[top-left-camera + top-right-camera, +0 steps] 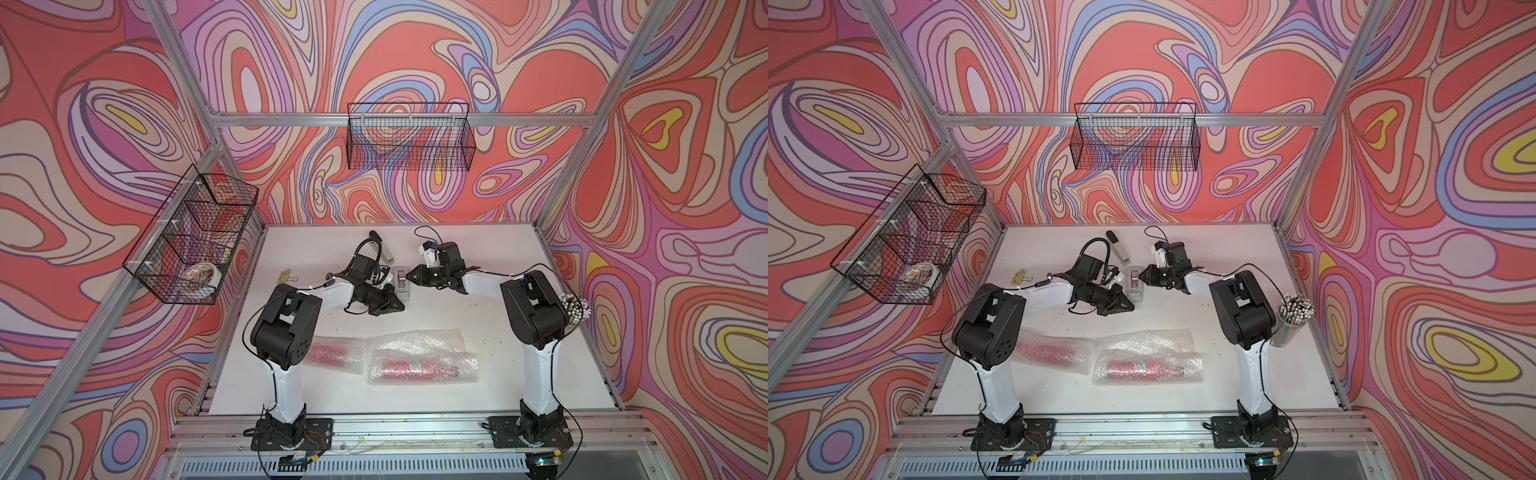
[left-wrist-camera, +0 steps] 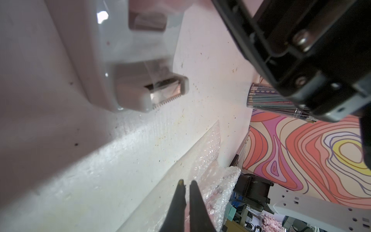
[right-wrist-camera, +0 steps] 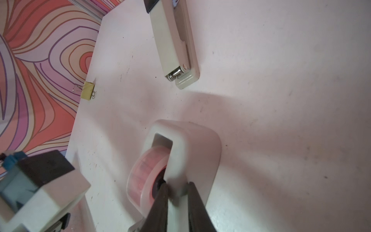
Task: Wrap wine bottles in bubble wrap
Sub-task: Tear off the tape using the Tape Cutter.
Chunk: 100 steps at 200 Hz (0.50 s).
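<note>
Two wine bottles lie on their sides at the table's front, each rolled in bubble wrap [image 1: 419, 343] [image 1: 1150, 343]. The labelled one [image 1: 409, 368] [image 1: 1142, 369] shows fully. The other [image 1: 332, 351] [image 1: 1050, 351] is partly hidden behind my left arm. My left gripper [image 1: 401, 307] [image 2: 187, 183] hovers beside the front end of the grey tape dispenser [image 1: 401, 284] [image 2: 130, 80]; a thin gap shows between its jaws, with nothing visible in it. My right gripper [image 1: 409, 276] [image 3: 177, 187] is slightly open astride the dispenser's side wall [image 3: 192, 140], next to the tape roll [image 3: 146, 170].
A stapler [image 1: 384, 249] [image 3: 172, 44] lies behind the dispenser, and binder clips [image 1: 289, 274] [image 3: 88, 90] sit at the left edge. A cup of pencils [image 1: 575, 309] [image 2: 271, 98] stands at the right edge. Wire baskets [image 1: 195, 237] [image 1: 409, 137] hang on the left and back frame.
</note>
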Available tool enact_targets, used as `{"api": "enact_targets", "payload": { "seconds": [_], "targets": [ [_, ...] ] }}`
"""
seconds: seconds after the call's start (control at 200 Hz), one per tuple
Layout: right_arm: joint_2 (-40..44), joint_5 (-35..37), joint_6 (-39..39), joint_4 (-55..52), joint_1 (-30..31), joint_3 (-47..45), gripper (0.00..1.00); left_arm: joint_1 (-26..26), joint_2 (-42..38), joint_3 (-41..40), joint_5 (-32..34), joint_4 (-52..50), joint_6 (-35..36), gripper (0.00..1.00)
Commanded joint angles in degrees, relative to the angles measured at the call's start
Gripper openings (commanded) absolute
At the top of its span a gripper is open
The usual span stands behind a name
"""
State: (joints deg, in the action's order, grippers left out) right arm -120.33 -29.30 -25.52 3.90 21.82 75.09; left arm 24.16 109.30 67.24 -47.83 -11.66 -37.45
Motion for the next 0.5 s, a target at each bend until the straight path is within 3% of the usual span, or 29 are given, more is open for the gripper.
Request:
{"api": "enact_targets", "payload": {
  "seconds": [0.0,0.165,0.496],
  "targets": [
    [-0.5,4.6,0.5,-3.5,-0.2,-1.8,0.20,-1.4,-2.6,3.2,3.1,-3.0,1.7,0.31],
    [-0.6,4.3,0.0,-3.1,-0.3,-1.7,0.20,-2.0,0.3,9.7,6.1,-7.6,1.5,0.48],
    [-1.2,3.6,-0.7,-2.4,-0.3,-1.7,0.20,-3.0,7.9,14.5,4.8,-5.1,-1.8,0.53]
  ]
}}
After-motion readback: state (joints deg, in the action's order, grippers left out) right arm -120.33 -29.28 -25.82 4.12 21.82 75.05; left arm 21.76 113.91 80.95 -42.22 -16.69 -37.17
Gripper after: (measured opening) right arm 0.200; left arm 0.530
